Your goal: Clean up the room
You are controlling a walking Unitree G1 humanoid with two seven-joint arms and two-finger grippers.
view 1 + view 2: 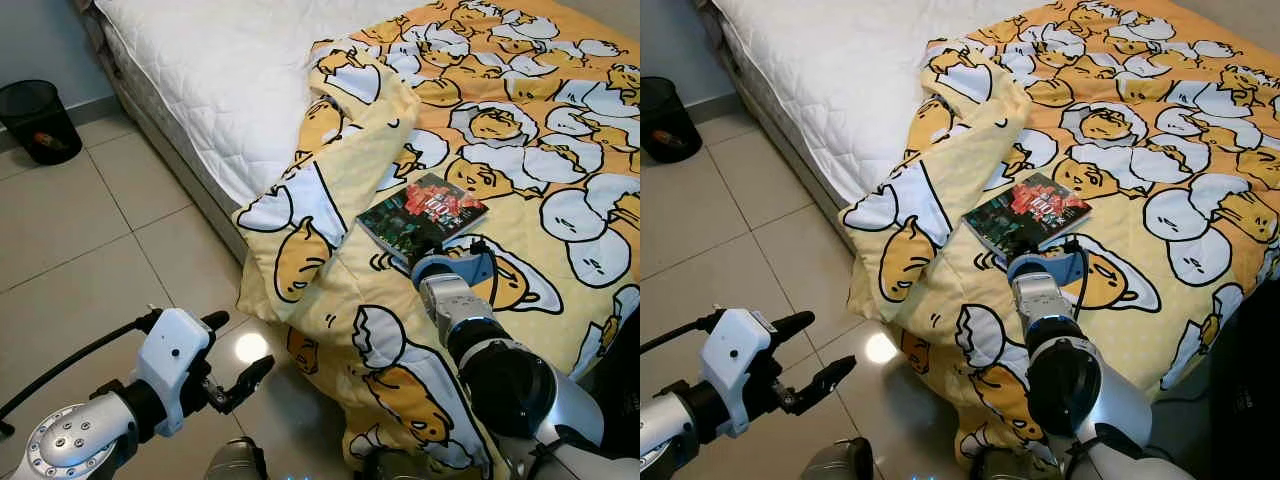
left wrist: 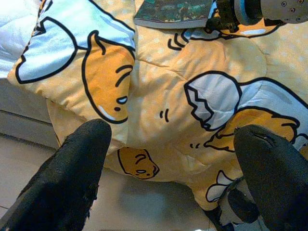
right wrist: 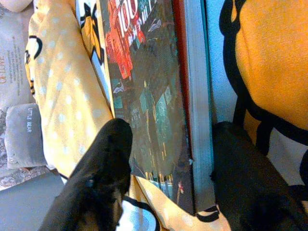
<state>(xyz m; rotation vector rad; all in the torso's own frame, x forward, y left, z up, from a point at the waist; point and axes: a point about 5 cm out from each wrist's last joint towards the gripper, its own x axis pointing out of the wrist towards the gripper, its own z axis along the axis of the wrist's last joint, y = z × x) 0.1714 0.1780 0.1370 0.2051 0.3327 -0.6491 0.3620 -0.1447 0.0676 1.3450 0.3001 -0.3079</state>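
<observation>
A book (image 1: 422,215) with a dark green and red cover lies flat on the yellow cartoon-egg blanket (image 1: 530,150) near the bed's edge. My right gripper (image 1: 432,254) reaches up to the book's near corner. In the right wrist view the gripper (image 3: 168,139) is open, one finger over the cover (image 3: 144,91) and the other beside the grey page edge. My left gripper (image 1: 240,347) hangs open over the floor tiles, short of the blanket's drooping edge (image 2: 159,120), with nothing between its fingers (image 2: 72,173).
The blanket spills off the white mattress (image 1: 220,80) down to the tiled floor (image 1: 90,230). A black mesh waste bin (image 1: 38,120) stands by the wall at the far left. A pale cushion or cloth (image 3: 24,134) lies beyond the blanket.
</observation>
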